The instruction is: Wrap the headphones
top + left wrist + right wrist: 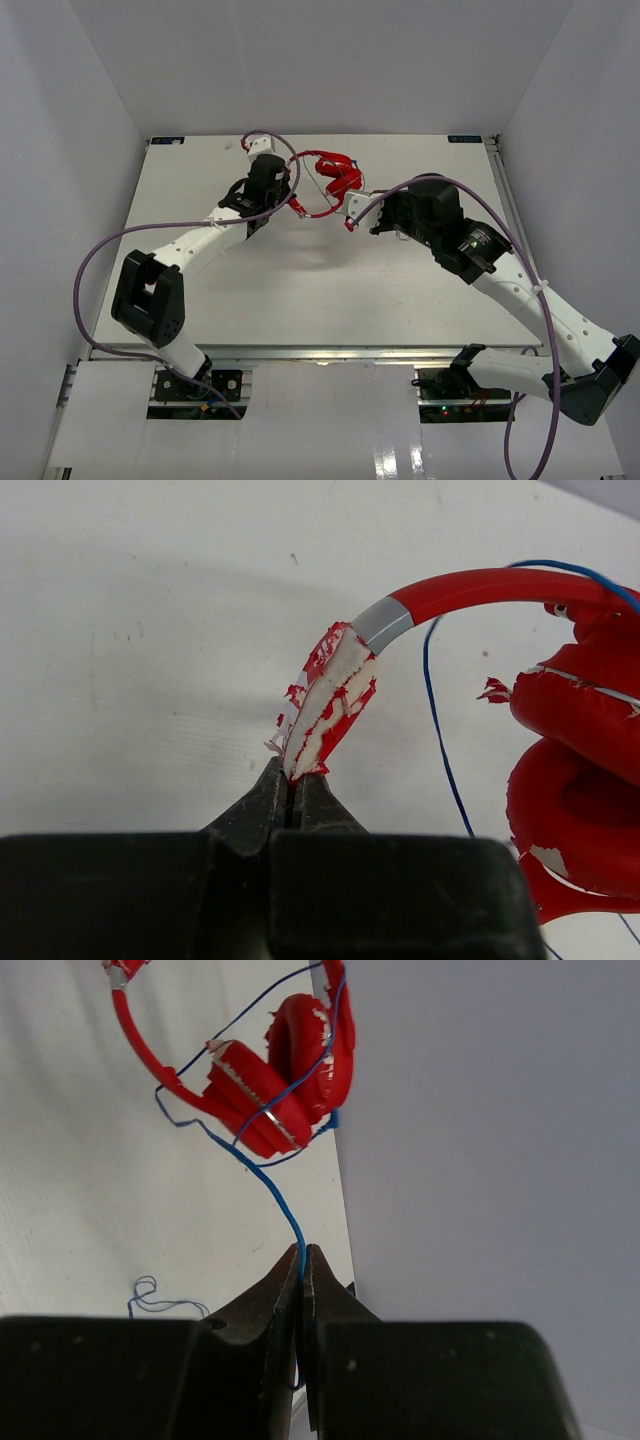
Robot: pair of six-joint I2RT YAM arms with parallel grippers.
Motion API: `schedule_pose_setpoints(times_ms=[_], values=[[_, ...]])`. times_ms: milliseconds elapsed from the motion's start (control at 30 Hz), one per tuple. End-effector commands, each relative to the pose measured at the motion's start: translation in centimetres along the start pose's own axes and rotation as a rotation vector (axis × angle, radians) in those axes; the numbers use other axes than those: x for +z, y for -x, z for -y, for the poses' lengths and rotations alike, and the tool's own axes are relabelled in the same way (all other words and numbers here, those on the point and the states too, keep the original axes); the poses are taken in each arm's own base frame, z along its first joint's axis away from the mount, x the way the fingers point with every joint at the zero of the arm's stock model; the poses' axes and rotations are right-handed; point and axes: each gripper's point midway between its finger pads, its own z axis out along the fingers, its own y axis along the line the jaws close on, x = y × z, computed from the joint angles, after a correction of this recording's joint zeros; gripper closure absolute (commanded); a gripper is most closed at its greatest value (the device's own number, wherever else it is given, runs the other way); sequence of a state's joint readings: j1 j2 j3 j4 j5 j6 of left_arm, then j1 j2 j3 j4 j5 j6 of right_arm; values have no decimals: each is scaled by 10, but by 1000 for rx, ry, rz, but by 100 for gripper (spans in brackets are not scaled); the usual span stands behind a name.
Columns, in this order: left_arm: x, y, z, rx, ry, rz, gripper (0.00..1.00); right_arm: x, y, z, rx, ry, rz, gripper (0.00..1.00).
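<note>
The red headphones [338,172] hang above the far middle of the table, between my two grippers. My left gripper [293,207] is shut on the peeling red-and-white headband [330,695], and the ear cups [575,770] sit to its right in the left wrist view. My right gripper [351,217] is shut on the thin blue cable [275,1185]. From the jaws [303,1252] the cable runs up to the ear cups [290,1065] and loops around them. A loose bit of cable [150,1295] lies on the table. The plug is not visible.
Thick purple robot cables [270,135] arch over the left wrist and trail along both arms. White walls enclose the table [330,290] on three sides, and the wall [480,1110] fills the right of the right wrist view.
</note>
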State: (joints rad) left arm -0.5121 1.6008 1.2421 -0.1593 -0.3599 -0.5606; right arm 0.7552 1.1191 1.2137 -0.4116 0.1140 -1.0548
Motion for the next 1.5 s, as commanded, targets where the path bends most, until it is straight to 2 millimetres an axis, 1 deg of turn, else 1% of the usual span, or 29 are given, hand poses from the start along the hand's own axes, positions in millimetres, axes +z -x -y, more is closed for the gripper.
schedule_pose_setpoints(times_ms=[0, 33, 67, 133, 267, 333, 433, 633, 733, 800, 933, 967, 1067, 1167, 1233, 1333, 1467], values=[[-7, 22, 34, -28, -150, 30, 100, -7, 7, 28, -52, -76, 6, 92], [-7, 16, 34, -19, -164, 19, 100, -4, 4, 32, -66, -98, -9, 92], [-11, 13, 34, -8, -183, 20, 100, -1, -1, 32, -89, -103, -30, 92], [-17, 6, 38, 37, -242, 4, 100, 4, -6, 32, -100, -108, -39, 92], [-32, -7, 45, 125, -347, -26, 100, 15, -5, 28, -108, -80, -14, 92], [-43, -19, 52, 184, -436, -64, 100, 22, -4, 23, -114, -53, 2, 92], [-59, -23, 64, 228, -550, -58, 100, 33, -3, 17, -107, -15, 28, 92], [-81, -34, 70, 286, -675, -70, 100, 52, -7, 10, -57, 41, 67, 92], [-91, -42, 71, 301, -722, -84, 100, 60, -19, 13, -17, 50, 59, 92], [-97, -43, 73, 310, -749, -85, 100, 64, -26, 15, 17, 56, 58, 92], [-105, -48, 74, 310, -784, -94, 100, 69, -34, 17, 86, 67, 69, 92], [-106, -48, 75, 307, -793, -96, 100, 69, -32, 16, 86, 74, 80, 92], [-113, -49, 77, 297, -818, -103, 100, 70, -37, 18, 156, 85, 97, 92], [-118, -44, 78, 280, -825, -82, 100, 69, -36, 12, 211, 123, 145, 92], [-120, -40, 79, 264, -825, -72, 100, 70, -35, -1, 248, 165, 172, 92], [-123, -31, 81, 240, -817, -54, 100, 69, -33, -15, 313, 217, 216, 92], [-129, -20, 86, 209, -822, -35, 100, 70, -28, -30, 384, 281, 267, 92]])
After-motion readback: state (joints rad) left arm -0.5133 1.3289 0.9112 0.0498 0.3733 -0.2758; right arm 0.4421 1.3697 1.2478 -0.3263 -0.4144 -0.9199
